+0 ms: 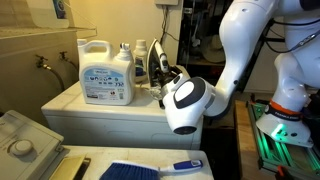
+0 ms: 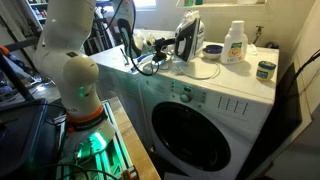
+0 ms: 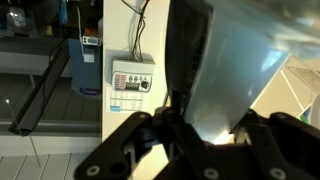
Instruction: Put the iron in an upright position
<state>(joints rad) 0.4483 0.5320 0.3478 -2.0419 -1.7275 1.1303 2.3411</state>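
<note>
Iron [image 2: 188,40] stands upright on the washer [image 2: 235,88], pinched within the pincer [image 3: 196,125].

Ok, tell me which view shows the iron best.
An exterior view: there the iron stands upright, outline clear. In an exterior view the iron looks small and dark; the wrist view crops the iron too close.

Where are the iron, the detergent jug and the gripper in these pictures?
the iron [image 2: 188,42]: in an exterior view, on the middle of its body.
the detergent jug [image 1: 107,82]: in an exterior view, on its blue label.
the gripper [image 3: 200,128]: wrist view, midway between its fingertips.
</note>
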